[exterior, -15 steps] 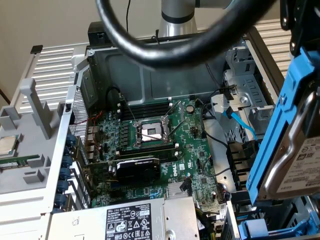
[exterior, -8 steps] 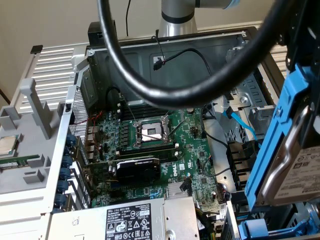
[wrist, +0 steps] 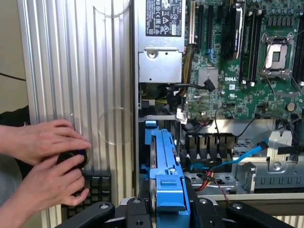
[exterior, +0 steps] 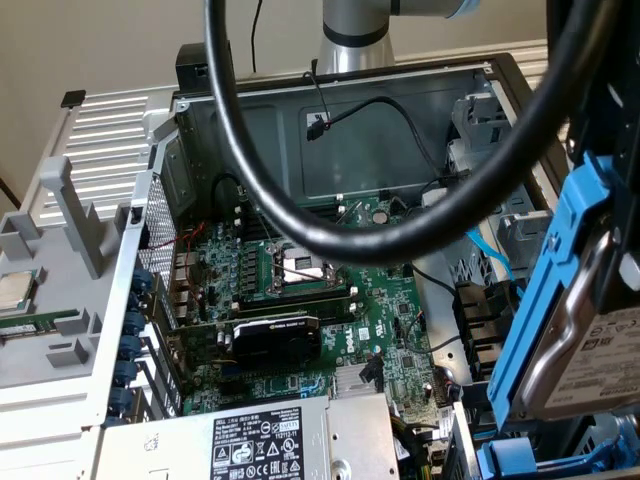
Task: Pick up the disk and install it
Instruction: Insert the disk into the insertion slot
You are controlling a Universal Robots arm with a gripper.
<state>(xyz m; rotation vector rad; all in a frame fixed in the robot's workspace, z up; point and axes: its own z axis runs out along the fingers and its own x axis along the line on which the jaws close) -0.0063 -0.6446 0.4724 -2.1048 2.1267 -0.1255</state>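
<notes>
The disk (exterior: 592, 352) is a silver drive with a white label, clipped in a blue plastic frame (exterior: 548, 300), and it hangs upright at the exterior view's right, over the corner of the open computer case. The wrist view shows the disk (wrist: 153, 164) edge-on inside its blue frame (wrist: 167, 166). My gripper (wrist: 167, 210) is shut on it, one black finger on each side of the frame. Under it lie the case's drive bay area with black slots (wrist: 209, 146) and a blue data cable (wrist: 243, 154).
A person's hands (wrist: 42, 164) hold a black device beside a keyboard (wrist: 99, 184) outside the case. Inside are the motherboard (exterior: 330, 300), the empty processor socket (exterior: 300, 268) and the grey power-supply box (exterior: 262, 440). A thick black cable (exterior: 300, 222) loops across the foreground. A small silver chip (exterior: 12, 290) sits on a grey tray.
</notes>
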